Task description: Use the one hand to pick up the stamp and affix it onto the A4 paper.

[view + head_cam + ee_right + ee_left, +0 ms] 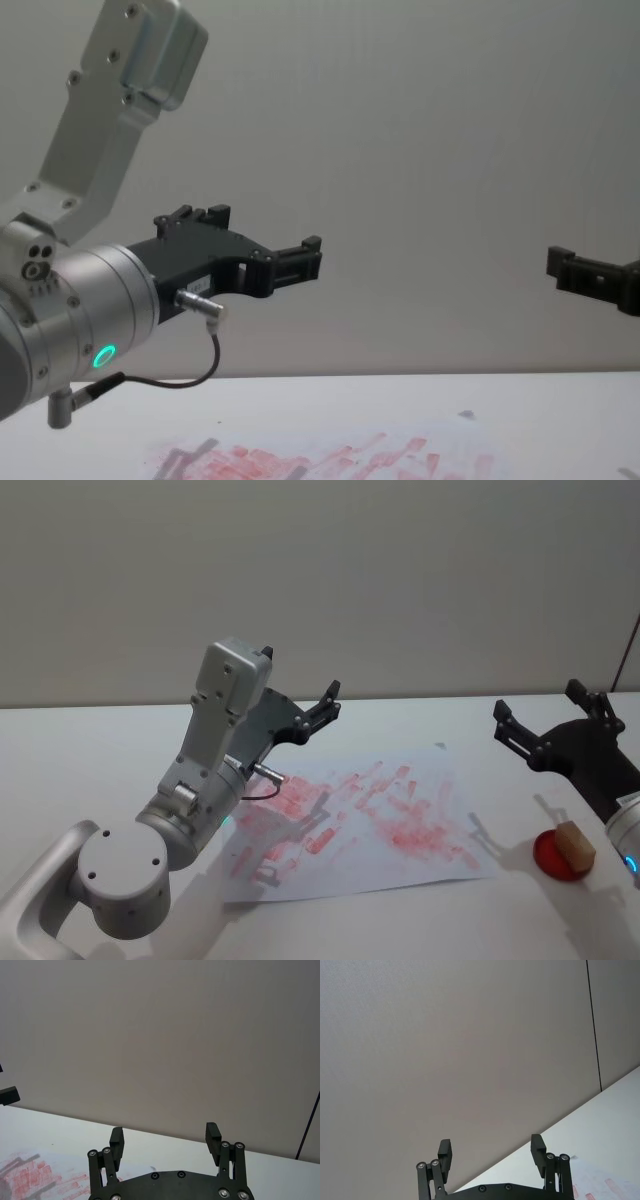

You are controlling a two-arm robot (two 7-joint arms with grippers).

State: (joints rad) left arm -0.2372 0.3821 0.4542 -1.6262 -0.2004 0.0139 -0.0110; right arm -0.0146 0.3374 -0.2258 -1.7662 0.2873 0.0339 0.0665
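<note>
We take the paper (350,875) as our ref. point: a white sheet lying flat on the table (90,750), w/ smeared rows of red prints across its middle and grey shadows over its left half.

The stamp (574,844), a small tan block, is off the paper, just past its near right corner. It sits on a round red pad (548,858), apart from the sheet, and nothing grips it.

The right gripper (538,702) hangs in the air beyond the paper's right edge, approx. level w/ the sheet's far right corner. It is farther back than the stamp and well apart from it. Its two black notched fingers (117,1140) are spread wide w/ nothing btwn them. In the right wrist view the wall (400,580) shows through the gap, and part of the printed sheet shows past the gripper's body.

The left gripper (330,700) is raised over the paper's far left part, on a silver arm w/ a green ring light (103,355) and a thin cable (190,380) at the wrist. It points toward the wall behind the paper. Its jaws are also wide apart and empty. In the chest view we see it high above the sheet, not touching it.
</note>
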